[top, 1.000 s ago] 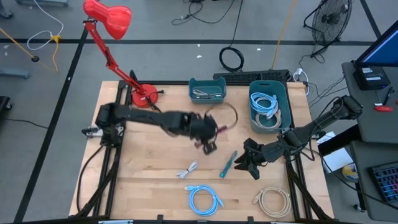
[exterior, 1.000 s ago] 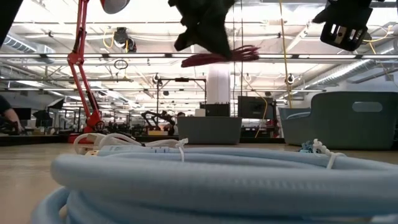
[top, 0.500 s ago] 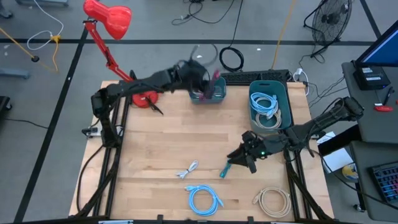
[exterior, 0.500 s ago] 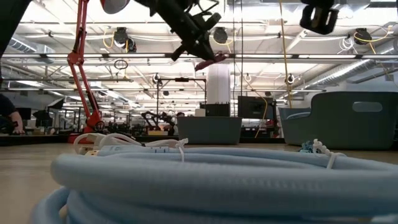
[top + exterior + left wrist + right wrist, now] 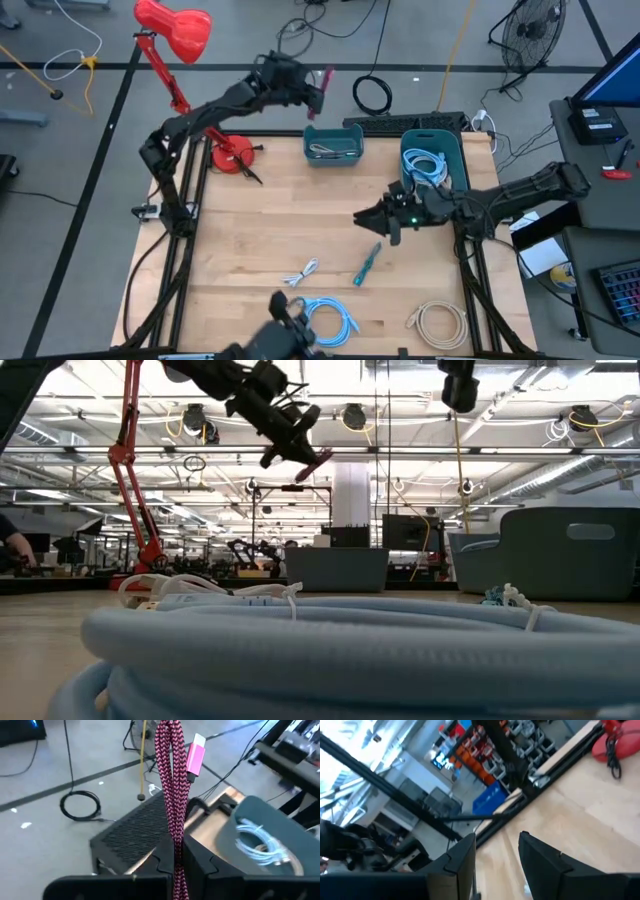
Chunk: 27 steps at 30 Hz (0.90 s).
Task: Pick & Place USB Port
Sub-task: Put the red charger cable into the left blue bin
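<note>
**Pink cable held out past the table's far edge**

Nearest the front edge lie a coiled light-blue cable (image 5: 328, 320) and a beige coil (image 5: 437, 324), with a white cable (image 5: 301, 272) and a bundled teal cable (image 5: 366, 264) just behind on bare wood. Mid-table, the right hand (image 5: 366, 220) hovers with fingers apart, holding nothing, open boards to its left. At the far edge sit a small teal bin (image 5: 334, 145) and a larger bin (image 5: 434, 168) of coiled cables. Beyond that edge, over the floor, the left hand (image 5: 312, 92) is clamped on the pink braided USB cable (image 5: 172, 780), its plug uppermost, near a red desk lamp (image 5: 180, 30).
</note>
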Motion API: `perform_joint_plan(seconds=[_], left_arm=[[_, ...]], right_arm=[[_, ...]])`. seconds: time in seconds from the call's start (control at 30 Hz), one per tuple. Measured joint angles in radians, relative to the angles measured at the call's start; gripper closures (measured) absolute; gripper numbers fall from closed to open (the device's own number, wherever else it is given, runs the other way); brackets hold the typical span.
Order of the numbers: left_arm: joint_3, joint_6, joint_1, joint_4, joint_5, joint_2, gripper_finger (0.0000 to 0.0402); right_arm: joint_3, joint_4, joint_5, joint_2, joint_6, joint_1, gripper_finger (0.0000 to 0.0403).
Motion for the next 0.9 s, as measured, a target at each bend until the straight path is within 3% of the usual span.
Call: perform_joint_plan(seconds=[0.2,0.37,0.53,0.73,0.9], left_arm=[[0.0,0.085,0.092,-0.009,0.142,0.0,0.0388],[0.001,0.216,0.114,-0.008,0.361,0.027,0.0388],[0.001,0.3,0.099,-0.067,0.446,0.081,0.0388],[0.011,0.422,0.058,-0.182,0.408,0.129,0.0389],[0.158,0.595,0.002,-0.386,0.253,0.196,0.0389]], right_arm=[[0.0,0.024,-0.003,0.0,-0.023,-0.044,0.0264],[0.0,0.023,-0.006,0.0,-0.023,-0.071,0.0264],[0.0,0.023,-0.011,0.0,-0.023,-0.091,0.0264],[0.0,0.02,-0.043,0.0,-0.021,-0.105,0.0264],[0.0,0.01,-0.059,0.0,-0.02,-0.116,0.0264]])
